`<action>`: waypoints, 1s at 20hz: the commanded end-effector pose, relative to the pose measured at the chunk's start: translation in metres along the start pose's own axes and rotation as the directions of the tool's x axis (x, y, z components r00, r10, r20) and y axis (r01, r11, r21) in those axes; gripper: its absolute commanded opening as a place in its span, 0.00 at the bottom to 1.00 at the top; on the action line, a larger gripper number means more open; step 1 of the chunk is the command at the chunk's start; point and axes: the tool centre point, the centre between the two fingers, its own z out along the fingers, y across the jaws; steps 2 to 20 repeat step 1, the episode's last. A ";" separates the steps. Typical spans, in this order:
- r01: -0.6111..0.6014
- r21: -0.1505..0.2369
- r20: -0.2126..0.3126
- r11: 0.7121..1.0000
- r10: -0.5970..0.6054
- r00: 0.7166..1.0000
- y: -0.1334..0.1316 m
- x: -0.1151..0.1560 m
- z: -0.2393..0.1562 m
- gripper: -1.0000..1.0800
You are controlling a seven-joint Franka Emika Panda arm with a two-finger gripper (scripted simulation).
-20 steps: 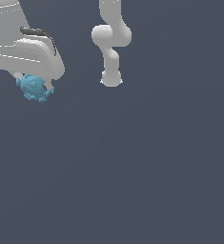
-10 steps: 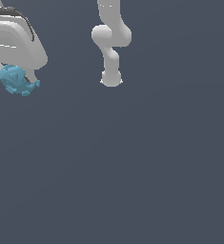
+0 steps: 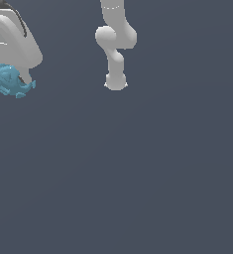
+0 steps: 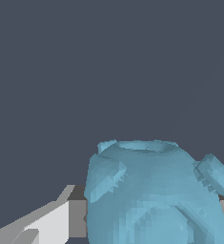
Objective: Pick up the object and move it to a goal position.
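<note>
Since the earlier shot the pincer (image 3: 11, 82) and blue blob (image 3: 10, 81) drifted further toward the upper left of the frame. Blob sits right between the fingers (image 4: 54, 221), clamped, lifted off the tabletop (image 3: 138, 173). No goal marker visible.

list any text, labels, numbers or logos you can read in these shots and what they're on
None: no readable text, number or logo in either view.
The light-blue object is plain.
The white gripper holding it shows no markings.
The arm's base shows none either.
</note>
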 end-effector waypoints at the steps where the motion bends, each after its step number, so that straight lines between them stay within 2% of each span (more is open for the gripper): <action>1: 0.000 0.000 0.000 1.000 0.000 1.000 0.000 0.000 -0.001 0.00; 20: 0.000 0.000 0.000 1.000 0.000 1.000 0.000 0.000 -0.001 0.00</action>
